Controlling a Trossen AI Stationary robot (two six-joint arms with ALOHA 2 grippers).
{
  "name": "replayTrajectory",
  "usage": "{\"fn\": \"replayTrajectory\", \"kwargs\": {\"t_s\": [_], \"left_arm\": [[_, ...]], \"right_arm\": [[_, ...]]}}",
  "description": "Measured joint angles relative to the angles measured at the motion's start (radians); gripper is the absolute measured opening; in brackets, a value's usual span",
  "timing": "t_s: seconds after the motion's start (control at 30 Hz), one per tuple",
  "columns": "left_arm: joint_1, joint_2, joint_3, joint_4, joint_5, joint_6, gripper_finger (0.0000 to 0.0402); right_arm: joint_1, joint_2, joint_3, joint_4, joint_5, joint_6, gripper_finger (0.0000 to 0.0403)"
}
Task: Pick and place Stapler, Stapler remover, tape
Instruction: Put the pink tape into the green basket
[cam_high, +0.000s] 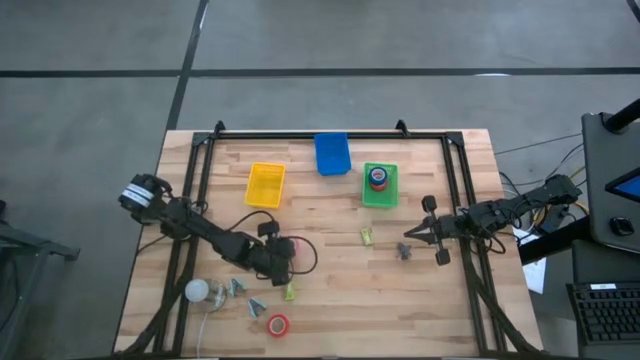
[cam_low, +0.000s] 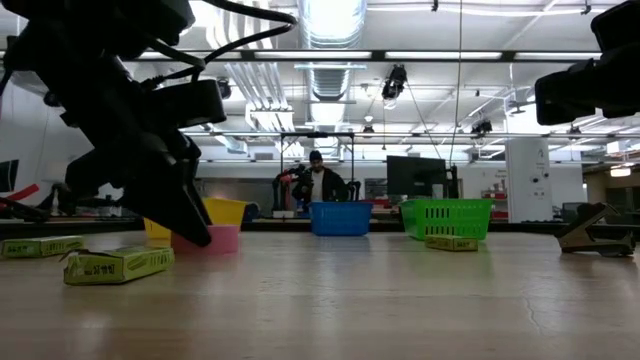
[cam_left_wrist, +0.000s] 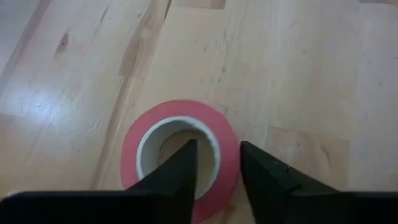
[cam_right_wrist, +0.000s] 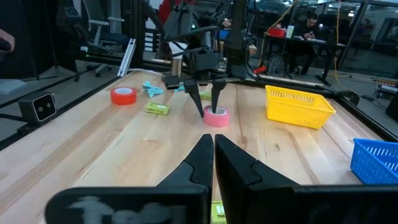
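A red tape roll (cam_left_wrist: 180, 109) lies flat on the table near the middle (cam_high: 288, 246). My left gripper (cam_left_wrist: 217, 146) points down over it, open, with one finger in the pale core and the other outside the ring. A second red roll (cam_high: 278, 324) lies near the table's near edge. More rolls, one red and one blue (cam_high: 377, 178), sit in the green tray (cam_high: 381, 199). My right gripper (cam_right_wrist: 213, 138) is shut and hovers at the table's right side (cam_high: 408, 236), beside a dark staple remover (cam_high: 405, 250). My left gripper comes from above, pointing down, and straddles the roll's wall (cam_left_wrist: 229, 163) on its near side: one finger (cam_left_wrist: 180, 171) inside the core, one (cam_left_wrist: 264, 177) outside. The roll lies flat on the table. I cannot tell whether the fingers touch it.
The yellow tray (cam_high: 265, 185) and the blue tray (cam_high: 332, 153) stand toward the far edge. Yellow-green boxes (cam_high: 367, 236) (cam_high: 290, 291), light-blue staple removers (cam_high: 236, 287) (cam_high: 257, 305) and a white round thing (cam_high: 197, 291) lie scattered. People show in the room beyond.
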Motion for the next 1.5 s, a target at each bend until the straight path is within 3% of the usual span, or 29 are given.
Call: {"fn": "replayTrajectory", "kwargs": {"t_s": [0.17, 0.4, 0.6, 0.87, 1.07, 1.23, 1.5], "left_arm": [[0.0, -0.01, 0.0, -0.004, 0.008, 0.016, 0.0041], [0.002, -0.069, 0.002, -0.035, -0.042, 0.064, 0.0044], [0.03, -0.202, 0.009, -0.163, -0.188, 0.076, 0.0081], [0.172, -0.387, -0.037, -0.217, -0.27, 0.066, 0.0049], [0.354, -0.428, -0.068, -0.222, -0.224, -0.016, 0.0064], [0.511, -0.414, -0.089, -0.194, -0.088, -0.055, 0.0073], [0.651, -0.381, -0.105, -0.145, 0.002, -0.006, 0.0064]], "right_arm": [[0.0, 0.0, 0.0, 0.0, 0.0, 0.0, 0.0013], [0.0, 0.0, 0.0, 0.0, 0.0, 0.0, 0.0013], [0.0, 0.0, 0.0, 0.0, 0.0, 0.0, 0.0013], [0.0, 0.0, 0.0, 0.0, 0.0, 0.0, 0.0013], [0.0, 0.001, 0.0, 0.001, 0.0, 0.0, 0.0013], [0.0, 0.001, 0.0, 0.0, 0.0, 0.0, 0.0013], [0.0, 0.0, 0.0, 0.0, 0.0, 0.0, 0.0013]]}}
